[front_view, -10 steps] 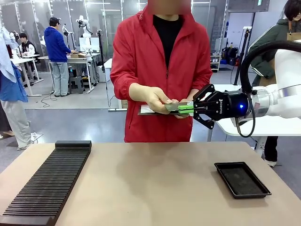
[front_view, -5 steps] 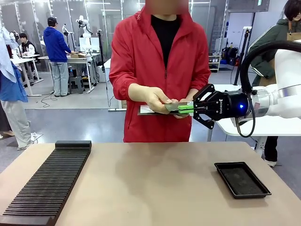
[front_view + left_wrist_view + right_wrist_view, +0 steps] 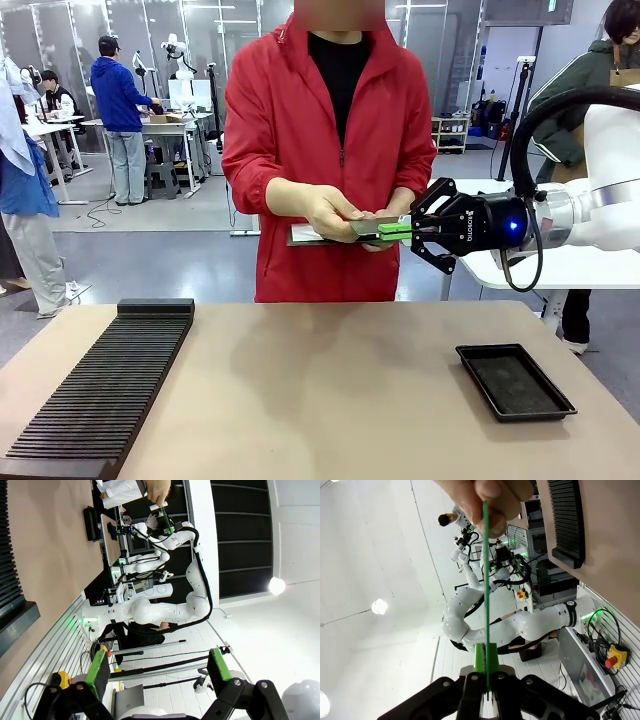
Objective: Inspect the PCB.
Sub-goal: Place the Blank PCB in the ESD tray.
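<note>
robot's right hand [image 3: 395, 231] is clenched on one edge of the pcb [image 3: 365, 227], the person's hand [image 3: 335, 212] grips the opposite edge, well above the counter [image 3: 330, 380]; left hand [image 3: 158, 655] released.

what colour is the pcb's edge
Bright green. The PCB shows edge-on, clearest in the right wrist view.

The PCB [image 3: 485, 580] shows edge-on — its face hidden — and the person's hand [image 3: 481, 495] covers its far end.
</note>
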`<action>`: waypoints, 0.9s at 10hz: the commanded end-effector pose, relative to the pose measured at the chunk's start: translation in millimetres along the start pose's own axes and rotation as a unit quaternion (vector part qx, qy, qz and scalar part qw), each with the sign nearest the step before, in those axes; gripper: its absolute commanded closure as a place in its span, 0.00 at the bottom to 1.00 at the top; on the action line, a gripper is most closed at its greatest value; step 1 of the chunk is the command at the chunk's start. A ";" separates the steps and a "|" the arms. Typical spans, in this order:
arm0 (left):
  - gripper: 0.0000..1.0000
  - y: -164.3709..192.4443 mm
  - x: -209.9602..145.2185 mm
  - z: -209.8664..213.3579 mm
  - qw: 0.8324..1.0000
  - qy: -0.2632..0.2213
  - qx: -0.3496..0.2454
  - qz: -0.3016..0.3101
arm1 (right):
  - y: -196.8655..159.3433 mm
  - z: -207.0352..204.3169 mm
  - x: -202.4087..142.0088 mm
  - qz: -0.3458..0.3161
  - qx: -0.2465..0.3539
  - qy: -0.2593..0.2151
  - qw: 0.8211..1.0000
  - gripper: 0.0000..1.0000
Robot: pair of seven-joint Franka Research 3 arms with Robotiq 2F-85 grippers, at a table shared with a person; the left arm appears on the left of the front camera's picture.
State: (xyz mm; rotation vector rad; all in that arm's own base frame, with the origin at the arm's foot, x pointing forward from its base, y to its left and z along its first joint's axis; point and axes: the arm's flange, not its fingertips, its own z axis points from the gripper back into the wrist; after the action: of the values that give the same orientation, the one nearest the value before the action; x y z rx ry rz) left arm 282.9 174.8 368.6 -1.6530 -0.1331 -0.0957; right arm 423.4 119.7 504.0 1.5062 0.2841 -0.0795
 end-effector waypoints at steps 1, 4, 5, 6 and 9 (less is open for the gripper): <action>0.00 -1.0 -0.3 0.9 1.000 -0.001 0.000 -0.001 | 2.1 -1.4 -0.1 0.000 0.000 0.002 1.000 1.00; 0.00 -1.0 -0.3 0.9 1.000 -0.001 0.000 -0.001 | 2.1 -1.4 -0.1 0.000 0.000 0.002 1.000 1.00; 0.00 -1.0 -0.3 0.9 1.000 -0.001 0.000 -0.001 | 2.1 -1.4 -0.1 0.000 0.000 0.002 1.000 1.00; 0.00 -1.0 -0.3 0.9 1.000 -0.001 0.000 -0.001 | 2.1 -1.4 -0.1 0.000 0.000 0.002 1.000 1.00; 0.00 -1.0 -0.3 0.9 1.000 -0.001 0.000 -0.001 | 2.1 -1.4 -0.1 0.000 0.000 0.002 1.000 1.00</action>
State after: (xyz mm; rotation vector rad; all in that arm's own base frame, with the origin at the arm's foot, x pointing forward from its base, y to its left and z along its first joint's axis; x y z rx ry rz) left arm 282.9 174.8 368.6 -1.6530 -0.1331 -0.0957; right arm 423.4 119.7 504.0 1.5060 0.2841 -0.0795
